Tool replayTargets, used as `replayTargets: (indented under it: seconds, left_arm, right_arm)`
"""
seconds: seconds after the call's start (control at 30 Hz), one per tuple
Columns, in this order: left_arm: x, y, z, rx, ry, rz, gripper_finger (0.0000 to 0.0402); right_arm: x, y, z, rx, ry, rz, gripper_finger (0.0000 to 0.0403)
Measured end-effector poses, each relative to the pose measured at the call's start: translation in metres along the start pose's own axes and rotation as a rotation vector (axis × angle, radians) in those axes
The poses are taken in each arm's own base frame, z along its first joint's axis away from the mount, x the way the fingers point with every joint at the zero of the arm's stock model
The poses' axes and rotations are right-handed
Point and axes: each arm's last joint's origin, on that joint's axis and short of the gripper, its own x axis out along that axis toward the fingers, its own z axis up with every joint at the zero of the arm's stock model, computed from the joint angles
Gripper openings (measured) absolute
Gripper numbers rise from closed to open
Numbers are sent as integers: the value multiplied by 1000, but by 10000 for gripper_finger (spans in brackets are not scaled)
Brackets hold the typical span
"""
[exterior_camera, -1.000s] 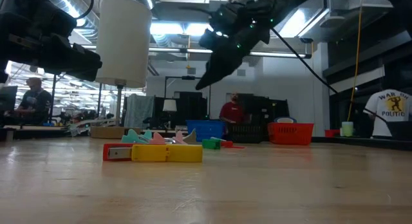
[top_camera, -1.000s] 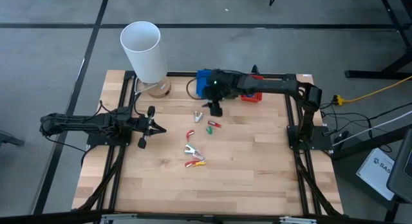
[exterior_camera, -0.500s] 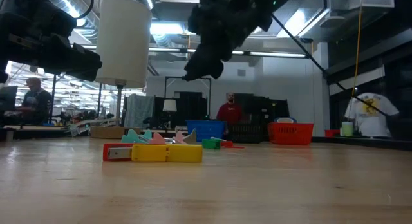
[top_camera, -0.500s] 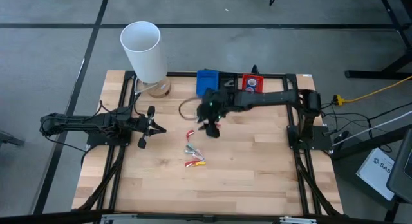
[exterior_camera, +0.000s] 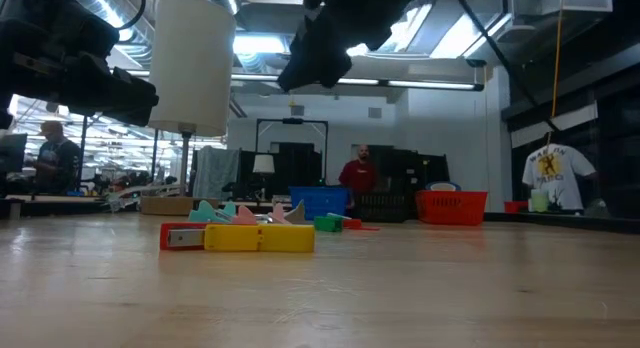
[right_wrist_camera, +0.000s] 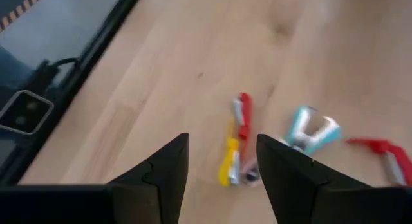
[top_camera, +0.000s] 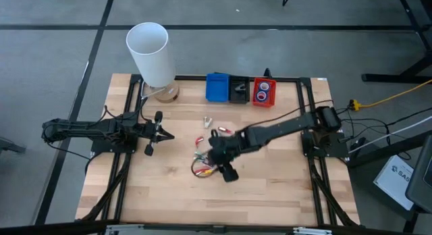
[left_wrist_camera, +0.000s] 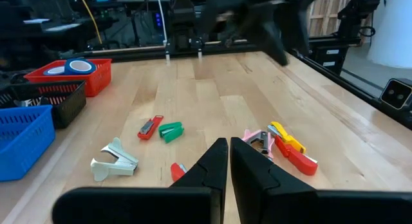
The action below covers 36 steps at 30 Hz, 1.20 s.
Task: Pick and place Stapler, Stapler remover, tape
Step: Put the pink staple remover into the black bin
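Note:
Small staplers and staple removers lie scattered mid-table. A yellow stapler (top_camera: 208,171) (right_wrist_camera: 229,163) and a red stapler (right_wrist_camera: 243,120) lie side by side, with a pale claw-shaped staple remover (right_wrist_camera: 310,133) next to them. My right gripper (top_camera: 227,171) (right_wrist_camera: 222,141) hovers open above this cluster, touching nothing. Farther off lie a white staple remover (top_camera: 207,120) (left_wrist_camera: 116,161), a red mini stapler (left_wrist_camera: 150,126) and a green piece (left_wrist_camera: 170,129). Blue-and-white tape rolls (top_camera: 264,90) (left_wrist_camera: 71,65) sit in the red bin (top_camera: 264,100). My left gripper (top_camera: 167,135) (left_wrist_camera: 229,161) waits shut at the table's left.
A blue bin (top_camera: 217,88), a black bin (top_camera: 239,90) and the red bin stand in a row at the far edge. A tall white cylinder (top_camera: 150,53) stands at the far left corner. Bare wood lies toward the near edge. People show in the room behind (exterior_camera: 357,178).
My right gripper has swung from above the bins at the far edge toward the near edge and leftward, and now hangs over the stapler cluster. The staplers and removers have kept their places.

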Motion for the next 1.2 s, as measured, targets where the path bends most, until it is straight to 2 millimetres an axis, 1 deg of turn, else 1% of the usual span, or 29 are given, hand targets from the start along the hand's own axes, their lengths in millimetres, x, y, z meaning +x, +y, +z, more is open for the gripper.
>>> replayTargets:
  seconds: [0.1,0.3,0.43,0.53,0.63,0.7,0.77,0.83,0.9,0.93,1.1,1.2]
  left_arm:
    - [0,0,0,0,0,0,16]
    - [0,0,0,0,-1,0,15]
    - [0,0,0,0,0,0,16]
    - [0,0,0,0,0,0,15]
    - [0,0,0,0,-1,0,15]
    - [0,0,0,0,0,0,15]
    - [0,0,0,0,0,0,15]
    - [0,0,0,0,0,0,15]
    - [0,0,0,0,-1,0,16]
    - [0,0,0,0,-1,0,15]
    - [0,0,0,0,-1,0,15]
    - [0,0,0,0,-1,0,16]
  right_arm:
    - [10,14,-3,-25,27,11,184]
    - [29,32,-11,-78,72,35,184]
    - [36,40,-14,-100,92,-45,184]
    - [40,40,-16,-89,105,-111,184]
    - [43,38,-18,-17,109,-180,184]
    - [44,36,-19,64,102,-246,184]
    - [47,33,-20,171,90,-321,184]
    - [48,28,-22,316,65,-373,184]
    - [51,25,-24,442,45,-405,184]
    - [51,24,-24,473,40,-415,184]
    - [56,18,-27,487,37,-469,184]
    - [64,13,-31,495,41,-478,184]
